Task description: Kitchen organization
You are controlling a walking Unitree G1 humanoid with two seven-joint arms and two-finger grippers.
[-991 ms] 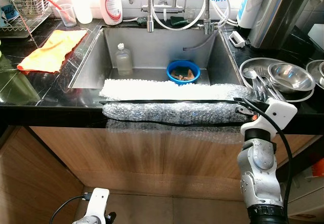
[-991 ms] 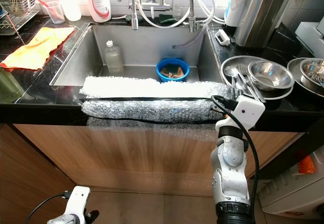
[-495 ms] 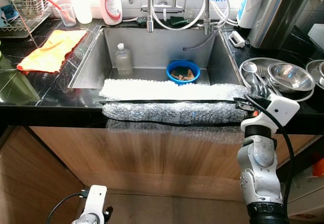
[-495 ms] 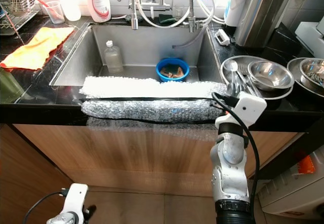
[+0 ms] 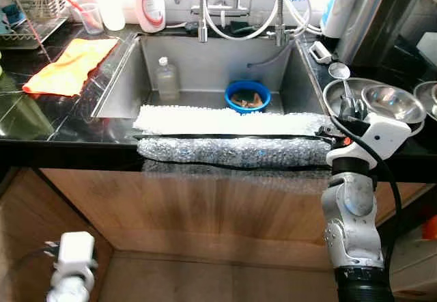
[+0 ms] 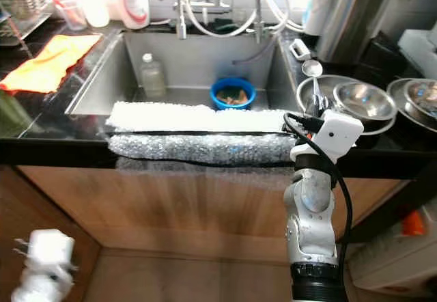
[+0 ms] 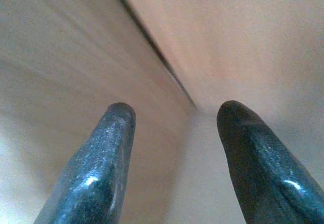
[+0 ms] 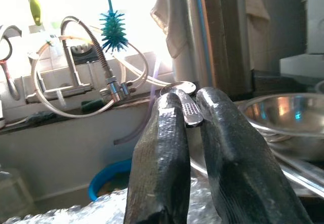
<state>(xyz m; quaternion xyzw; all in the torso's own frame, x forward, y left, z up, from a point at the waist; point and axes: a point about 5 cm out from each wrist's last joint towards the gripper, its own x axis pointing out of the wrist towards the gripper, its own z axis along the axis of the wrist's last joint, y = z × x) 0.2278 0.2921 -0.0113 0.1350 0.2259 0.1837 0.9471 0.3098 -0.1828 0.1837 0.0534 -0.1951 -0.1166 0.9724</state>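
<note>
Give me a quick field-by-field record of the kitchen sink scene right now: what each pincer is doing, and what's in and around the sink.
right pincer: shut on spoon, raised over the right counter
left pincer: open, hanging low by the wooden cabinet
sink: holds blue bowl and clear bottle
front edge: bubble wrap draped over it
right counter: steel bowls
left counter: orange cloth

My right arm (image 5: 349, 220) has silver rounded joints, a white wrist block and a black cable; glossy black fingers (image 8: 161, 168).
</note>
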